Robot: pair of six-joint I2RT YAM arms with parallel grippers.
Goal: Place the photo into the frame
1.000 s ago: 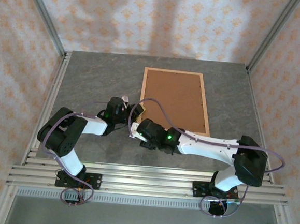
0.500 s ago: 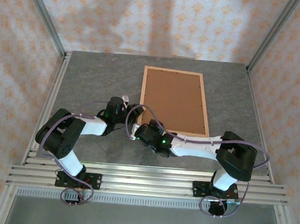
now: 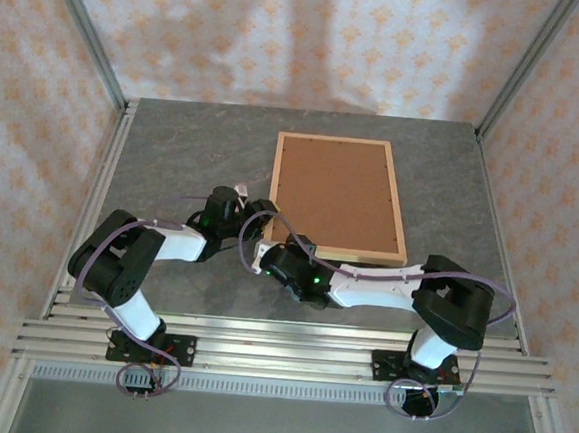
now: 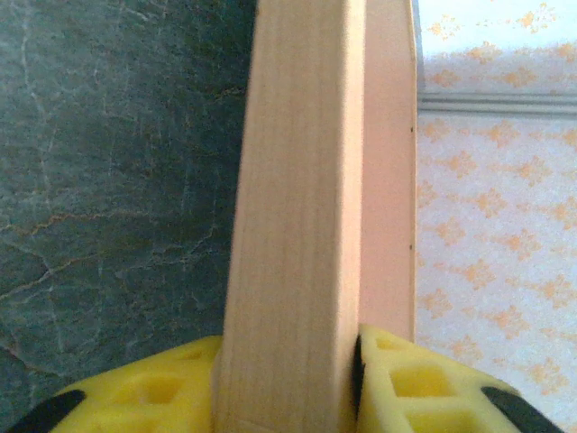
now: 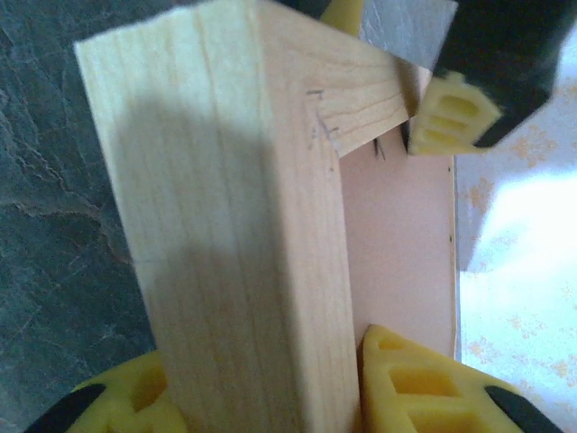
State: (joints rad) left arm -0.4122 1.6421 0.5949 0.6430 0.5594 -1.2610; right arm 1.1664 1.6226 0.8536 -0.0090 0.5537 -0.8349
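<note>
- From above, two arms counted. Left arm sharply folded at the elbow near 8 o'clock, forearm pointing toward 2 o'clock. Right arm bent at 4 o'clock, forearm stretched low toward 9 o'clock along the near rail.
- Same view: one frame [image 3: 347, 253] on the grey worktop [image 3: 184, 158], right of centre toward 1 o'clock. Thin pale wood around a brown backing board [image 3: 337, 190], board side up. Left tool [image 3: 267, 213] and right tool [image 3: 267, 245] both at its 7 o'clock corner, close together.
- Left wrist view: left tool [image 4: 288, 383] pinching the frame [image 4: 293, 180], one yellow finger [image 4: 153, 397] on each side of a pale, straight-grained rail, both pressed against the wood. Dark worktop at 9 o'clock, pinkish board face and patterned wall at 3 o'clock.
- Right wrist view: right tool [image 5: 266, 392] likewise clamped on a rail of the frame [image 5: 234, 207], yellow fingers [image 5: 415, 388] tight on both sides. Mitred corner joint at 12 o'clock, with a yellow finger of the left tool [image 5: 455, 113] just beside it at 1 o'clock.
</note>
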